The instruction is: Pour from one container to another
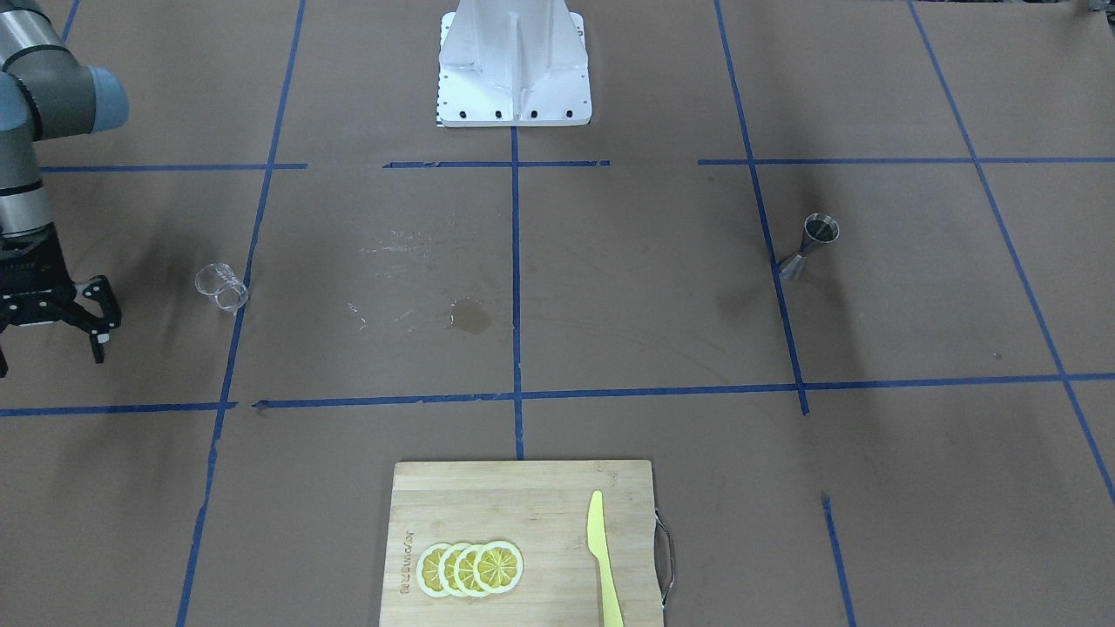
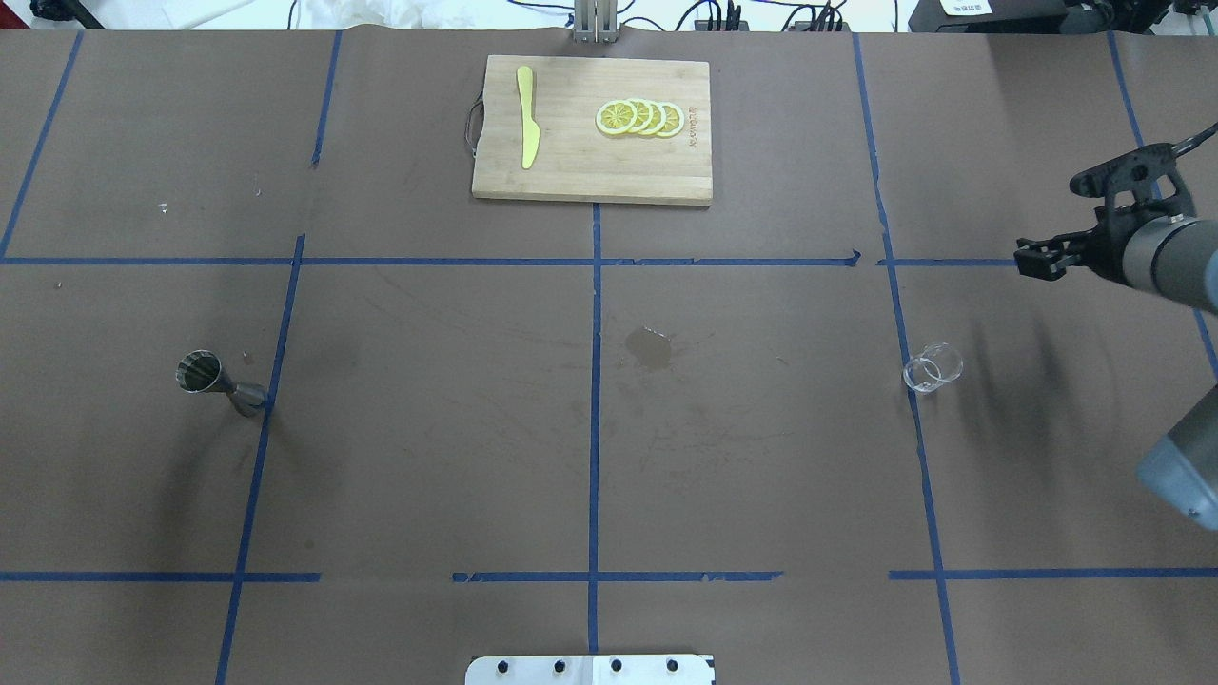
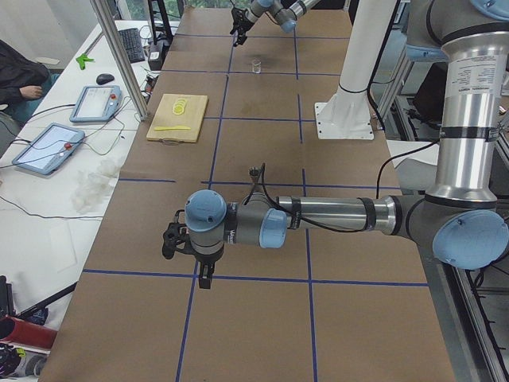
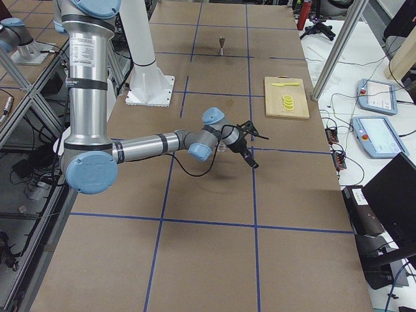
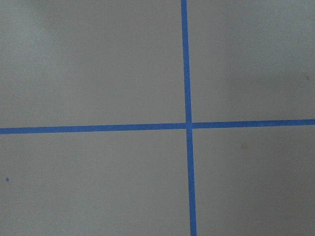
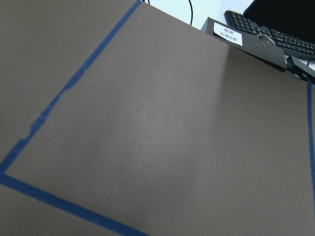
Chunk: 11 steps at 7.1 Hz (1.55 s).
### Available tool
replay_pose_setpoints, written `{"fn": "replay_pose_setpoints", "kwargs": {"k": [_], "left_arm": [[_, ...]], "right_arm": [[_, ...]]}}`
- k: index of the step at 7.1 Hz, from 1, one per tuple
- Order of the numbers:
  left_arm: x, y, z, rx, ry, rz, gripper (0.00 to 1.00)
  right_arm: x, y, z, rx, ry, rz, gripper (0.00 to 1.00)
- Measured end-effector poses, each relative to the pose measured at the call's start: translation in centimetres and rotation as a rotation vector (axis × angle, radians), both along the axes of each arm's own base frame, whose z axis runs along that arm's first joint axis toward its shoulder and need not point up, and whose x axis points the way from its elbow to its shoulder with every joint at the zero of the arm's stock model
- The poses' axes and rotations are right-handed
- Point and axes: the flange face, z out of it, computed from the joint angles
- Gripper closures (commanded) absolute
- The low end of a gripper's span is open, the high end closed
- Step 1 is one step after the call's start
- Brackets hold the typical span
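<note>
The small clear glass cup (image 1: 220,286) (image 2: 933,369) sits on the brown paper by a blue tape line, on my right side. My right gripper (image 1: 48,348) (image 2: 1056,224) hangs open and empty, apart from the cup and further out toward the table's end. The steel jigger (image 1: 810,246) (image 2: 219,381) stands upright across the table on my left side, dark inside its top cone. My left gripper (image 3: 187,263) shows only in the exterior left view, beyond the jigger (image 3: 254,171); it is open. The left wrist view shows only paper and tape; the right one also shows a keyboard and equipment at the table's edge.
A wooden cutting board (image 2: 571,181) at the table's far middle carries lemon slices (image 2: 639,117) and a yellow knife (image 2: 526,128). A wet stain (image 2: 650,348) marks the centre. The white robot base (image 1: 514,96) stands at my edge.
</note>
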Motion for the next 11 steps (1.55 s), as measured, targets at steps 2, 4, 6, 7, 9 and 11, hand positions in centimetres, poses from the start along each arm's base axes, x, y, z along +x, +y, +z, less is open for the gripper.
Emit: {"fn": "replay_pose_setpoints", "kwargs": {"k": [2, 4, 6, 7, 9, 11], "left_arm": [[0.0, 0.1, 0.1, -0.001, 0.000, 0.000, 0.00], [0.0, 0.1, 0.1, -0.002, -0.001, 0.000, 0.00], [0.0, 0.1, 0.3, -0.005, -0.001, 0.000, 0.00], [0.0, 0.1, 0.3, -0.006, -0.001, 0.000, 0.00], [0.0, 0.2, 0.4, -0.007, -0.001, 0.000, 0.00], [0.0, 0.3, 0.6, -0.012, -0.001, 0.000, 0.00]], "right_arm": [[8.1, -1.9, 1.7, -0.090, 0.053, -0.149, 0.00], [16.1, -2.3, 3.3, -0.200, 0.036, -0.209, 0.00], [22.2, -1.6, 4.5, -0.368, -0.033, -0.234, 0.00], [24.0, -0.8, 5.0, -0.468, -0.074, -0.225, 0.00], [25.4, 1.8, 6.8, -0.623, -0.114, -0.200, 0.00], [25.7, 3.8, 8.9, -0.697, -0.124, -0.190, 0.00]]}}
